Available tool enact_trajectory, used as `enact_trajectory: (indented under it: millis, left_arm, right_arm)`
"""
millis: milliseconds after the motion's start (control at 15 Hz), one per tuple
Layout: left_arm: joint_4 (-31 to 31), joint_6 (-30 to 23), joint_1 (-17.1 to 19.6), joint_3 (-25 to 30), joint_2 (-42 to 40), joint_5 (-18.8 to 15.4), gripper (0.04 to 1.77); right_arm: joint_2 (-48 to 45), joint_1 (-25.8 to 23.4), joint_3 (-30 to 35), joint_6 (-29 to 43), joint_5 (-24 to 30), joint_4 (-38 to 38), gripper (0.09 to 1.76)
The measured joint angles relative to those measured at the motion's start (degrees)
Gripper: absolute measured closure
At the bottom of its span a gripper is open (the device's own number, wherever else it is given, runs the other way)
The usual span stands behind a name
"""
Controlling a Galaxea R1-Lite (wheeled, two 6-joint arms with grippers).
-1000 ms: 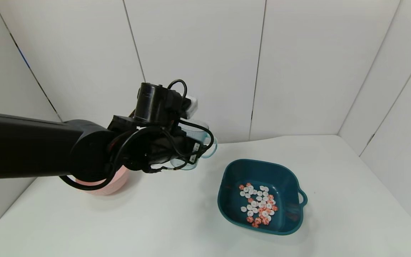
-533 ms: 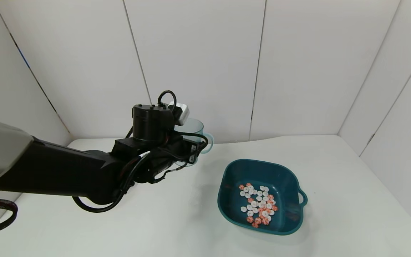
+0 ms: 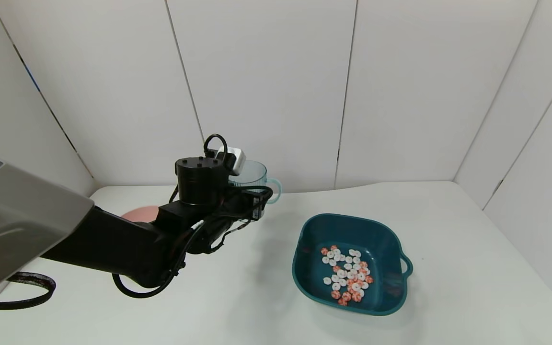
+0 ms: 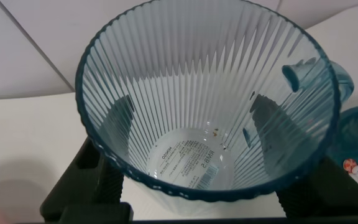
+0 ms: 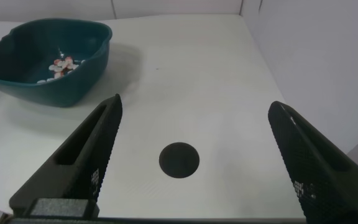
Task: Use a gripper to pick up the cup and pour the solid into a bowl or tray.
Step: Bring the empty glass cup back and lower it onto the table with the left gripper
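Here, my left gripper [image 3: 252,203] holds the cup [image 3: 249,179] upright above the worktop [image 3: 237,297], jaws pinching its ribbed wall from both sides; the cup [image 4: 210,106] is empty. The solid [image 3: 347,275] lies in the teal bowl [image 3: 391,306], well apart to the cup's right. My right gripper [image 5: 191,165] hangs with jaws spread wide over the worktop beside the bowl [image 5: 73,81].

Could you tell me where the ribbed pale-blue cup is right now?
In the head view, the transparent ribbed pale-blue plastic cup sits upright in the left gripper, left of the dark teal plastic basin.
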Motion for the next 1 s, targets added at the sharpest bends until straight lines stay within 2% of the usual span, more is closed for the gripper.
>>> enact_trajectory:
  millis: [200,267,533,667,1000]
  left_arm:
    - [-1.2,-1.2,0.2,2.4,1.0,-0.1,0.49]
    - [-3.5,-2.3,0.2,3.0,1.4,-0.1,0.49]
    - [-20.2,-2.9,0.4,6.1,5.1,1.3,0.49]
    - [-20.0,-1.9,0.7,7.1,7.1,4.1,0.49]
    - [-20.7,-2.0,1.6,8.3,9.8,4.3,0.49]
  right_arm:
    - [0.0,0.0,0.0,0.0,0.0,0.0,0.14]
    - [0.0,0.0,0.0,0.0,0.0,0.0,0.14]
    - [0.0,0.0,0.0,0.0,0.0,0.0,0.14]
    - [0.0,0.0,0.0,0.0,0.0,0.0,0.14]
    - [0.0,0.0,0.0,-0.1,0.0,0.1,0.14]
